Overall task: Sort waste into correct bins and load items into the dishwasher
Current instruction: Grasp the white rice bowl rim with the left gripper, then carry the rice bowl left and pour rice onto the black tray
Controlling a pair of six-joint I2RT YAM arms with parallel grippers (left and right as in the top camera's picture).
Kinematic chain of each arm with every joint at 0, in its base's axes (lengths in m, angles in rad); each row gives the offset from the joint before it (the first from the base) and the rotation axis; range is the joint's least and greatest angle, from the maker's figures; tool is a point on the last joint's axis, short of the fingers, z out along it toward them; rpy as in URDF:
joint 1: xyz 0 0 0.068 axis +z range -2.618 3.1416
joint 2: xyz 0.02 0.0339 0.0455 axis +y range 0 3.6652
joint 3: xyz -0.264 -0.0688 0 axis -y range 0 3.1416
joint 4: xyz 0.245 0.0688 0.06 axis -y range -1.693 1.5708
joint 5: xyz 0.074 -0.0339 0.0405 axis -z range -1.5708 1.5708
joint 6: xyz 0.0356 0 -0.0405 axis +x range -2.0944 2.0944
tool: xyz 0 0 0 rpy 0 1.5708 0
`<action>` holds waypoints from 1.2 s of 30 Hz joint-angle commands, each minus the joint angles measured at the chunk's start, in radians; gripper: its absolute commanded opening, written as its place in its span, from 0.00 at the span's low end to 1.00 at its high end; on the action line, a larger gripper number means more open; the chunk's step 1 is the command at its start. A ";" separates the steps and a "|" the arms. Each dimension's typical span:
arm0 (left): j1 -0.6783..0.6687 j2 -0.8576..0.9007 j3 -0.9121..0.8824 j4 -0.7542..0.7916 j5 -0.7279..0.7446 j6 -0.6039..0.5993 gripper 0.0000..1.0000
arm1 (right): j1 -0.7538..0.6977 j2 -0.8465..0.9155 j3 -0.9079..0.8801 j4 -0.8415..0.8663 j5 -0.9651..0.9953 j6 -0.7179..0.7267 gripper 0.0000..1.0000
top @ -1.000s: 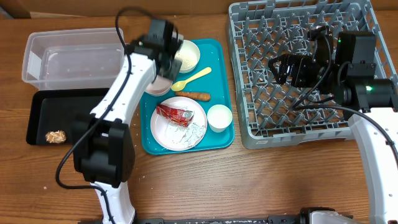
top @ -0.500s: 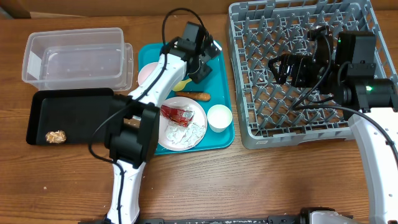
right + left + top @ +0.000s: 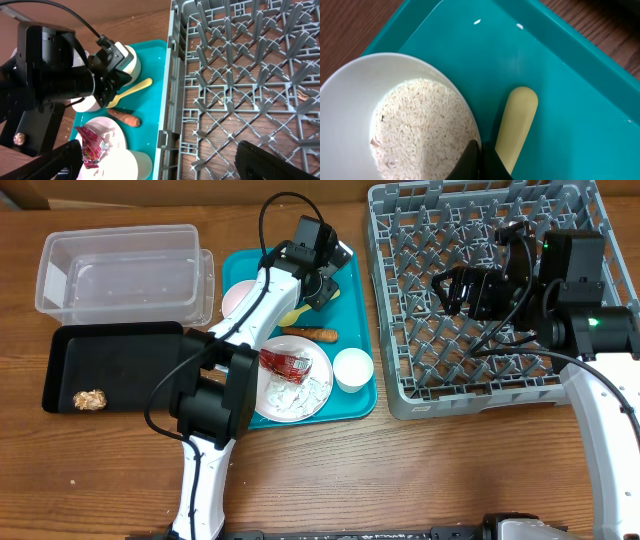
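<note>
While leaning over the teal plastic tray (image 3: 580,90), we are gripping.
Left gripper (image 3: 482,155), nearly closed, is pinching the rim of the rice-filled white bowl (image 3: 350,97).

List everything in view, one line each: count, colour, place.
table: one, brown wood, under everything
clear tub: one, clear, far left
black tray: one, black, in front of the tub
food lump: one, brown, in the black tray
teal tray: one, teal, centre
rice bowl: one, white, far end of the teal tray
rice: many grains, white, in that bowl
second bowl: one, pale, teal tray's left edge
spoon: one, pale yellow, beside the rice bowl
carrot stick: one, orange-brown, on the teal tray
plate: one, white, near end of the teal tray
wrapper: one, red, on the plate
paper scraps: several, white, on the plate
cup: one, white, right of the plate
dish rack: one, grey, right
left gripper: black, at the rice bowl's rim
right gripper: black, open, over the dish rack
</note>
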 commanded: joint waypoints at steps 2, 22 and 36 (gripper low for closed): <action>-0.005 0.007 0.015 -0.052 -0.061 -0.135 0.04 | -0.002 0.002 0.033 0.004 0.010 0.000 1.00; 0.223 -0.352 0.440 -0.868 0.090 -0.448 0.04 | -0.002 0.002 0.033 -0.021 0.010 -0.004 1.00; 0.780 -0.421 0.213 -1.020 0.641 -0.072 0.04 | -0.002 0.002 0.033 -0.022 0.009 -0.004 1.00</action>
